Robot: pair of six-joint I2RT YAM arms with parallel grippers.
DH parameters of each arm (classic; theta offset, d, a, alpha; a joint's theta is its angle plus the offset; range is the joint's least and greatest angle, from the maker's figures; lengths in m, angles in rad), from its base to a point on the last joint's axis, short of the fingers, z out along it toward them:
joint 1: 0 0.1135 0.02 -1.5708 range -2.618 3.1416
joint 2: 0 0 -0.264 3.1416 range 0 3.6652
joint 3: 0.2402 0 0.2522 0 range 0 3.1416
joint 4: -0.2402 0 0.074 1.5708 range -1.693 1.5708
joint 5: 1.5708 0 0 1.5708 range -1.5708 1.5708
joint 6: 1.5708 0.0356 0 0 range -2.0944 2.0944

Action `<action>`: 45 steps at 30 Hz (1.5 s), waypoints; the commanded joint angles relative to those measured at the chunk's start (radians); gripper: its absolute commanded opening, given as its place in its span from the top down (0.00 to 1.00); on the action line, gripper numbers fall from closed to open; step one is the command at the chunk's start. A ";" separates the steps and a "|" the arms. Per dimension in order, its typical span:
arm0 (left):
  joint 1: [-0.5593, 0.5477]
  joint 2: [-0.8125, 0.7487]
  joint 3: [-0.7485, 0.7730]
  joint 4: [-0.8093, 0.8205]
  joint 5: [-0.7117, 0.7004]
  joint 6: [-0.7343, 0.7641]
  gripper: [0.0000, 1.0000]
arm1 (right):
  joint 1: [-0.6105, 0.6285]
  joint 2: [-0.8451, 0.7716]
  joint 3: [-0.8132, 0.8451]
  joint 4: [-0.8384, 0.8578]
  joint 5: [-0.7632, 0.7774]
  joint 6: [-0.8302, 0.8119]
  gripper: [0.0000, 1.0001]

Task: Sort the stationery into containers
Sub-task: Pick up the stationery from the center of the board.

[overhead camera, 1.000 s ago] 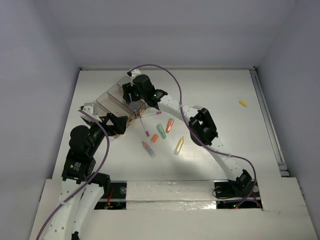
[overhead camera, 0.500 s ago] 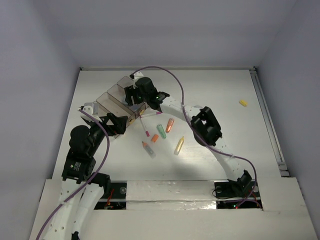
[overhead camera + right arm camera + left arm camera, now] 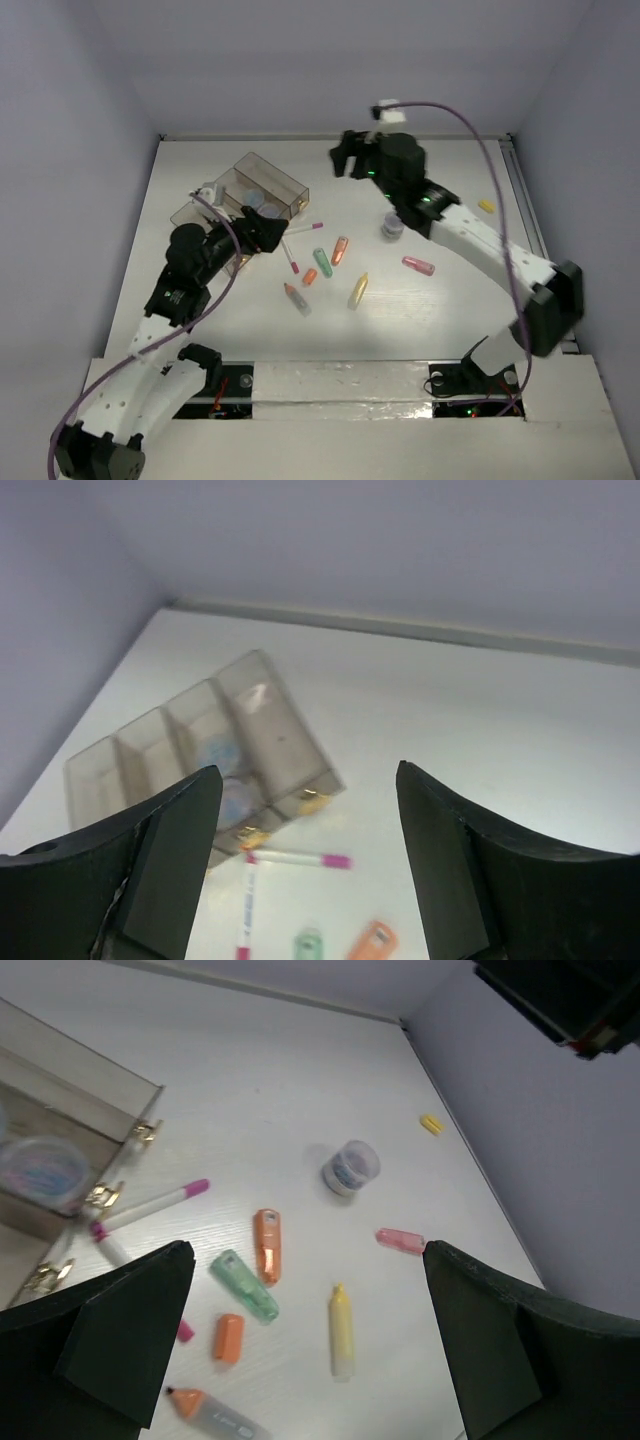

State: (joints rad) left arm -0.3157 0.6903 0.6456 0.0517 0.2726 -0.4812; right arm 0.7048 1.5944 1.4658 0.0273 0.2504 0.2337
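Left gripper [image 3: 308, 1252] wide, empty, sticks [image 3: 267, 1246] beyond; right gripper [image 3: 308, 772] spread, empty, facing containers [image 3: 272, 732]

The containers [image 3: 285, 186] are clear, brownish, glossy plastic with small gold-coloured metal clasps [image 3: 103, 1196]; the desk [image 3: 440, 310] is matt white, faintly grained.

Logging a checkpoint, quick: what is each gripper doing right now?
Left gripper: open, holding nothing.
Right gripper: open, holding nothing.

Seven sticks [image 3: 358, 291], two pens [image 3: 303, 228], three rolls [image 3: 391, 228], one container [image 3: 285, 185]
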 commanded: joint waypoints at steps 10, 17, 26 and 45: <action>-0.471 0.789 0.343 0.318 -0.343 0.033 0.01 | -0.120 -0.686 -0.485 -0.231 0.165 0.193 0.05; -0.574 1.136 0.721 0.169 -0.417 0.131 0.01 | -0.120 -0.947 -0.599 -0.322 0.214 0.190 0.00; -0.583 1.382 0.953 0.033 -0.440 0.188 0.01 | -0.120 -1.047 -0.650 -0.366 0.239 0.170 0.00; -0.603 1.651 1.238 -0.101 -0.489 0.248 0.17 | -0.120 -1.039 -0.665 -0.319 0.132 0.144 0.02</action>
State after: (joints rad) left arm -0.9150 2.3508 1.8420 -0.0265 -0.1898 -0.2451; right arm 0.5838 0.5625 0.8032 -0.3313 0.4084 0.4023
